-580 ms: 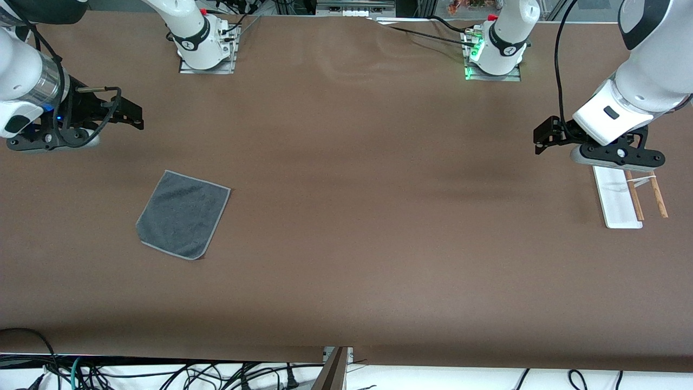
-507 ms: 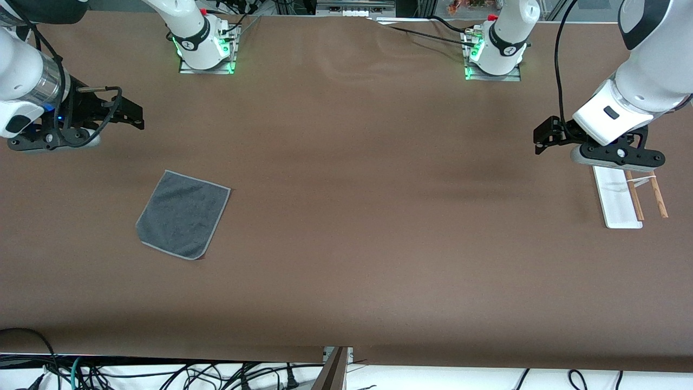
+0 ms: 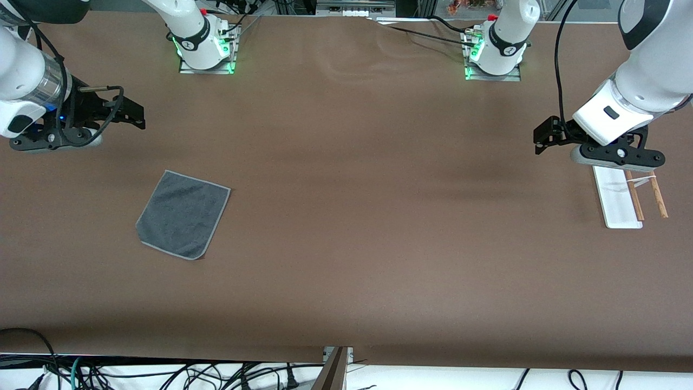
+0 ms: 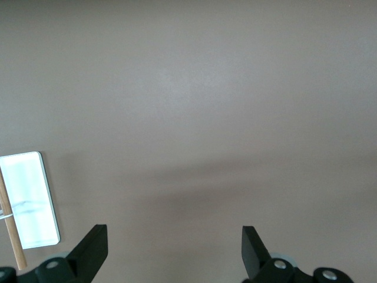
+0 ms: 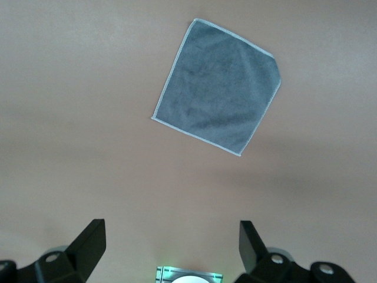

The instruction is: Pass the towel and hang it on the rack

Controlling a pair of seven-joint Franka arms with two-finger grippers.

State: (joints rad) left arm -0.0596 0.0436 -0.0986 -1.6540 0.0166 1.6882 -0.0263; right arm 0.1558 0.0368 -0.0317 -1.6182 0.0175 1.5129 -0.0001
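Observation:
The dark grey towel (image 3: pixel 183 214) lies flat on the brown table toward the right arm's end; it also shows in the right wrist view (image 5: pixel 218 94). The rack (image 3: pixel 617 200), a white base with two brown rods (image 3: pixel 658 197), stands toward the left arm's end and shows partly in the left wrist view (image 4: pixel 29 197). My right gripper (image 3: pixel 135 116) hangs open and empty over bare table, apart from the towel; its jaws show wide apart in its wrist view (image 5: pixel 172 239). My left gripper (image 3: pixel 541 140) is open and empty beside the rack (image 4: pixel 174 242).
The two arm bases (image 3: pixel 206 46) (image 3: pixel 494 51) stand along the table edge farthest from the front camera, lit green. Cables (image 3: pixel 162 374) hang below the table's near edge. Bare brown table lies between towel and rack.
The right arm base's green light has come on. The right gripper has shifted very slightly; the towel, the rack and the left arm have not moved.

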